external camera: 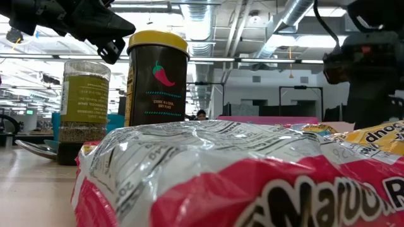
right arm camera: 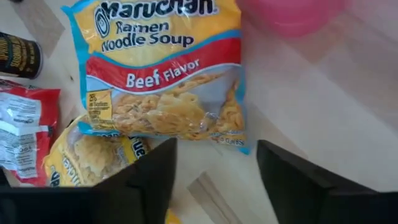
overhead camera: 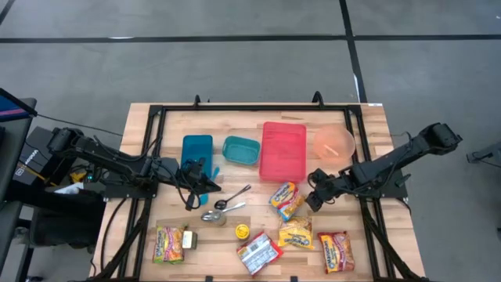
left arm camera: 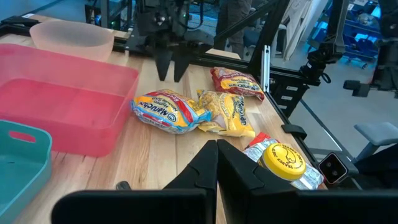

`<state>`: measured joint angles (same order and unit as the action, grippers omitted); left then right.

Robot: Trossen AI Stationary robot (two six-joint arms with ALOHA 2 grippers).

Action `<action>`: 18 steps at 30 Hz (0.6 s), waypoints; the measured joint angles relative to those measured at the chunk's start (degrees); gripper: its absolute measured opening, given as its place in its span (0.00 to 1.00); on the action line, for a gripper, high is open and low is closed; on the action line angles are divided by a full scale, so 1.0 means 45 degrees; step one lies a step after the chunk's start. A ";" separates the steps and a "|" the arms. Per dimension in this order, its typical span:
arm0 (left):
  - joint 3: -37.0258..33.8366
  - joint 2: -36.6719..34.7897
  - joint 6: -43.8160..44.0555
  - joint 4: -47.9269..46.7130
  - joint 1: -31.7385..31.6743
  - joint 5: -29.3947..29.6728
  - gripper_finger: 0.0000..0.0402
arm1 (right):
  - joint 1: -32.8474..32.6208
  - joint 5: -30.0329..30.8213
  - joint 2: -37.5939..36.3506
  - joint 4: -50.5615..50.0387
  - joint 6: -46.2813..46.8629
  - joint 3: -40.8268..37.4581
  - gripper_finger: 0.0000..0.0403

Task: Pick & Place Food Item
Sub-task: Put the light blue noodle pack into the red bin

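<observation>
The task is barely begun: the right gripper (right arm camera: pixel 214 171) hovers with fingers spread over the beef ramen packet (right arm camera: pixel 163 78), which lies flat on the table (overhead camera: pixel 368 129) beside the red tray (overhead camera: pixel 283 149); grasping and placing remain. The left gripper (left arm camera: pixel 216 163) waits clenched near the spoons (overhead camera: pixel 227 206)

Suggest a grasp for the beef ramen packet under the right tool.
Come straight down on the beef ramen packet with the open right tool and pinch across its narrow width at the noodle block. It lies flat, and another packet crowds one end.
</observation>
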<state>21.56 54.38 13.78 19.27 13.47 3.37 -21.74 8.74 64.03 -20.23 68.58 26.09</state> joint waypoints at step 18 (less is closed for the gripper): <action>0.0000 0.0000 0.0000 0.0000 0.0000 0.0003 0.00 | 0.0034 0.0051 -0.0019 0.4172 0.0096 -0.2662 0.65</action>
<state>21.56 54.38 13.78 19.27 13.47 3.38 -21.58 8.97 63.94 -1.46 69.01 14.12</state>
